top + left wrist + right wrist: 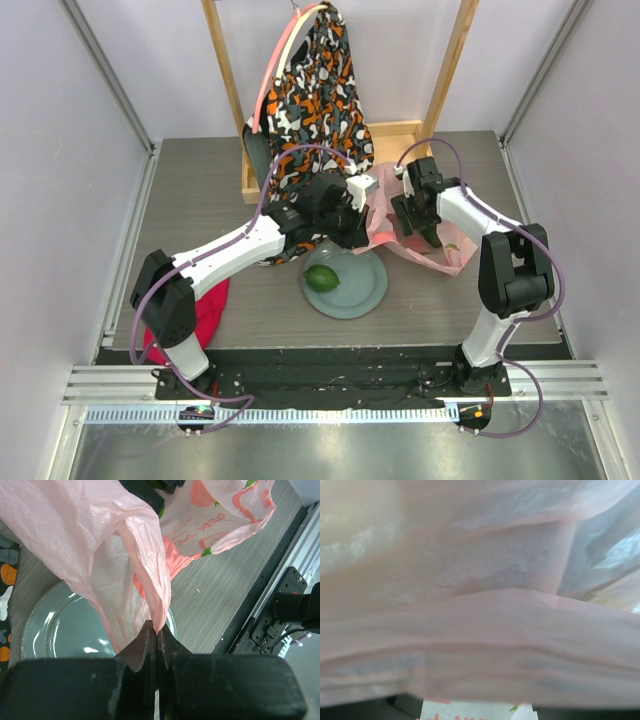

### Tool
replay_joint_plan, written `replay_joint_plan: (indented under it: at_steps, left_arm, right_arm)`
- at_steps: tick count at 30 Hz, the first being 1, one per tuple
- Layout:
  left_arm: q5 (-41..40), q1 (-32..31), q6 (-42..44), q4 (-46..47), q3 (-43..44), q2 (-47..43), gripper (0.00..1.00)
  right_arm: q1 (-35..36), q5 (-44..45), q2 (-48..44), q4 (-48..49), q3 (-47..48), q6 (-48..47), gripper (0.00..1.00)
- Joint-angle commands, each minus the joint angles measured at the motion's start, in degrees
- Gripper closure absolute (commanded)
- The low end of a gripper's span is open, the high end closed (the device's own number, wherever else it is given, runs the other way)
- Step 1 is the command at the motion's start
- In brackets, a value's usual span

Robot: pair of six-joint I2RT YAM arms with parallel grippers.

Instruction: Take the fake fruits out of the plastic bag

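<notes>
Closest in, black mounting rail (330, 378) along the 6 o'clock edge; just beyond at 7 o'clock, red cloth (210, 305). At the centre, grey-green plate (372, 292) with one green fruit (322, 278) on it, already out. Just past the plate toward 1 o'clock, left gripper (156, 630) pinched tight on a fold of the pink bag (100, 535), holding the film up over the plate rim. At 2 o'clock, right gripper (418, 222) down against the bag, seemingly in its mouth, fingers spread wide, only plastic across its lens. Another green fruit shows in the bag's mouth, beneath the right gripper. Step in hand, by the look: reaching in for another fruit. Next: close on fruit alone, not film, then withdraw. Farthest, at 12 o'clock, patterned garment (320, 90) hanging.
</notes>
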Motion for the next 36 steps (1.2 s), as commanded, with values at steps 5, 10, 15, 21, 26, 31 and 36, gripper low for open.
replay_joint_plan:
  at_steps: [5, 10, 15, 21, 26, 31, 36]
  left_arm:
    - [2.29, 0.97, -1.61, 2.86, -0.3, -1.19, 0.97]
    - [2.38, 1.06, -2.23, 3.48, -0.48, -0.84, 0.98]
    - [2.3, 1.32, -2.06, 3.39, -0.13, -0.75, 0.98]
    - [1.59, 1.67, -0.65, 2.34, 1.89, 0.13, 0.95]
    - [-3.77, 2.37, 3.12, -0.38, 5.32, 1.01, 0.64]
    - [-2.54, 4.74, 7.34, -3.02, 11.55, 1.36, 0.32]
    - [-0.34, 10.01, 11.21, -6.1, 18.85, -1.54, 0.13]
  right_arm:
    - [-1.25, 5.66, 1.44, 0.48, 4.02, -3.55, 0.28]
    - [-1.52, 6.45, 3.29, 1.97, 2.09, -4.78, 0.25]
    - [-1.7, 5.4, 4.52, 2.85, 1.56, -5.74, 0.32]
    - [-1.7, -0.92, -0.47, -0.73, 2.26, -6.19, 0.59]
    - [-1.61, -9.35, -13.8, -6.89, 6.31, -6.45, 0.79]
    - [-1.52, -17.09, -26.84, -8.83, 4.29, -6.36, 0.8]
    - [0.41, -34.19, -36.5, -12.43, 3.85, -9.77, 0.77]
